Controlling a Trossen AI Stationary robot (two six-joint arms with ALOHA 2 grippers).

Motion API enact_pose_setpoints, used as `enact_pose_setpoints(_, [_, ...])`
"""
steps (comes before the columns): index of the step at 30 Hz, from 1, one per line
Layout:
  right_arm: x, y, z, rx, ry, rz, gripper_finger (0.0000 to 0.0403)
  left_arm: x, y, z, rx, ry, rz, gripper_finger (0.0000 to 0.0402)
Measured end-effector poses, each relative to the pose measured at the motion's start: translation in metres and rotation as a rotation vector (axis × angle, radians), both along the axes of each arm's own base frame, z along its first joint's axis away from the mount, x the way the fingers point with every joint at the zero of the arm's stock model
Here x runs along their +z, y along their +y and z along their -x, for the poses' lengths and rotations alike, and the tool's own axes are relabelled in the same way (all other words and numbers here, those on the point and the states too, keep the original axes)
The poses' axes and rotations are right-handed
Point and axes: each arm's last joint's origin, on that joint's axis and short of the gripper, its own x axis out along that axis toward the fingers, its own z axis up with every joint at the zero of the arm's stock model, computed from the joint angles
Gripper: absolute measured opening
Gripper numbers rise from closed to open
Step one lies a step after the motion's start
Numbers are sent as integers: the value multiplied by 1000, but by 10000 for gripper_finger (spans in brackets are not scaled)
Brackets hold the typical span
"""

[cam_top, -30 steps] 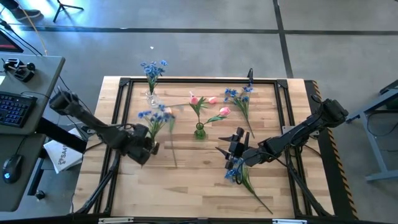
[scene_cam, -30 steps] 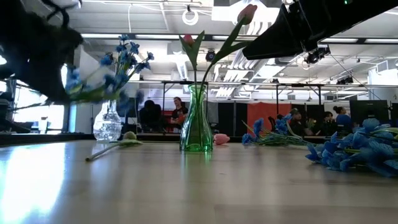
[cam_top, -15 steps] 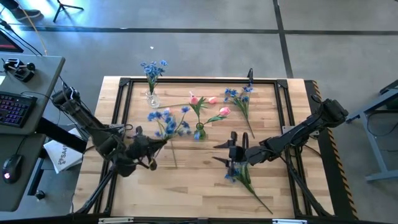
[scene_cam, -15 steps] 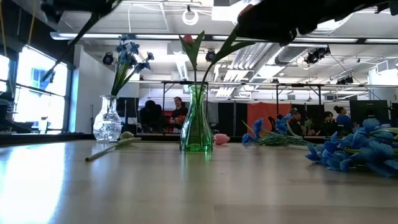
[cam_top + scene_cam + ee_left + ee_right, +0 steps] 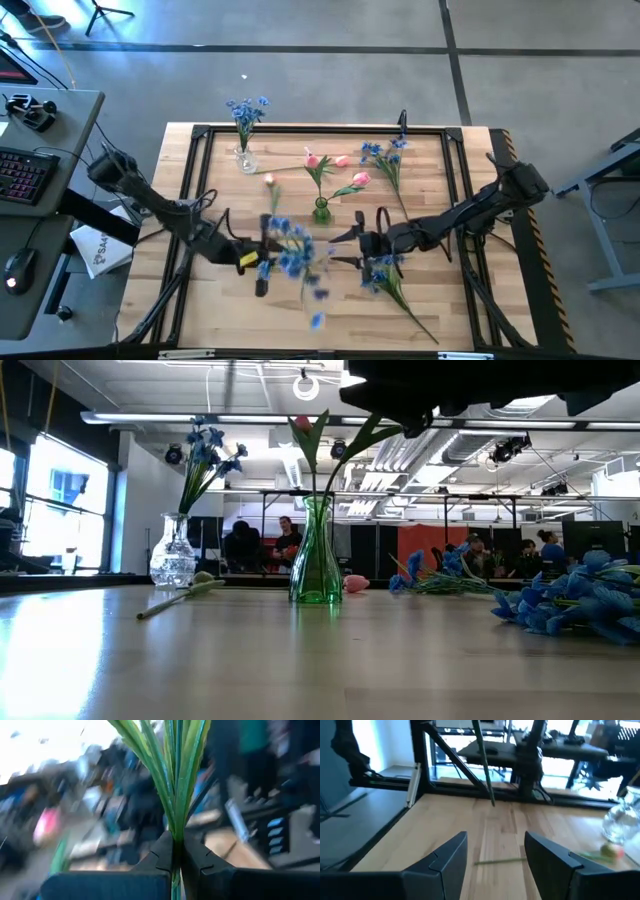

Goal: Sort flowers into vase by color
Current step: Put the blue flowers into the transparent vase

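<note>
Both arms dark, near black, built of slim jointed links w/ chunkier rounded joints, one at frame left, one at right in the high view. Left pincer shows a small yellow patch near its wrist. Left wrist view: fingers are dark blocky wedges w/ notched edges. Right pincer has 2 matte black angular fingers w/ bevelled tips.

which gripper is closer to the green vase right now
Right, narrowly. The right gripper, open and empty, sits just beside the green vase. The left gripper, clamping a blue spray, is slightly farther.
</note>
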Motion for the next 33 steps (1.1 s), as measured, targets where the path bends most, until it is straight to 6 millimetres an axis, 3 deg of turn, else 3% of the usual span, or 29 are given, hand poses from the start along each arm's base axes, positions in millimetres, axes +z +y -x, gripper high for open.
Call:
enact_pose_setpoints(8, [16, 12, -8, 38, -87, 50, 194, -5, 13, -33, -221, -271, -85, 0])
enact_pose_setpoints(15, [25, 12, -15, -18, -81, 73, 188, -13, 16, -41, -241, -311, -75, 0])
enact_pose_setpoints(33, [10, 10, -27, 19, -37, 88, 27, -14, 21, -43, -147, -285, -41, 1])
